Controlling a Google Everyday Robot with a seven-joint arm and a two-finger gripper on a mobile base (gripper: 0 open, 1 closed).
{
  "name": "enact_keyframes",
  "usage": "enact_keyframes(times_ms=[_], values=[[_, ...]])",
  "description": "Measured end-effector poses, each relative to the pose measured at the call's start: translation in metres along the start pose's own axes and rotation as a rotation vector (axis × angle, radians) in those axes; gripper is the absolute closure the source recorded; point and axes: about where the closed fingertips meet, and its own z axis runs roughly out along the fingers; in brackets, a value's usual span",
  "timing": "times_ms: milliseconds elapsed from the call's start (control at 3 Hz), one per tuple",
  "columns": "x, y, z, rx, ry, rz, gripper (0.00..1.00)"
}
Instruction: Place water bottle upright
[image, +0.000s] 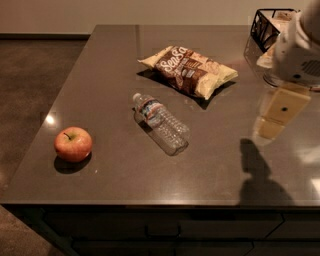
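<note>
The water bottle (161, 123) lies on its side near the middle of the dark table (110, 75). It is clear and ribbed, and its white cap points to the far left. Its label band sits near the cap end. My gripper (278, 114) hangs above the right side of the table, well to the right of the bottle and apart from it. Nothing shows in it. Its shadow falls on the table near the front edge.
A red apple (73, 144) sits at the front left. A snack bag (189, 70) lies just behind the bottle. A black wire basket (265, 25) and a clear glass cup (255, 57) stand at the back right, partly behind my arm.
</note>
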Motion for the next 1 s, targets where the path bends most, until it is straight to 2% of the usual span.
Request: enact_keyframes(times_ms=[333,667,1000], values=[[-0.044,-0.003,0.017,-0.003,-0.013,0.091,0.0],[-0.072,-0.009,0.032,-0.012,-0.031,0.197,0.0],[-0.104,-0.015,0.055,-0.044,-0.037,0.304,0.0]])
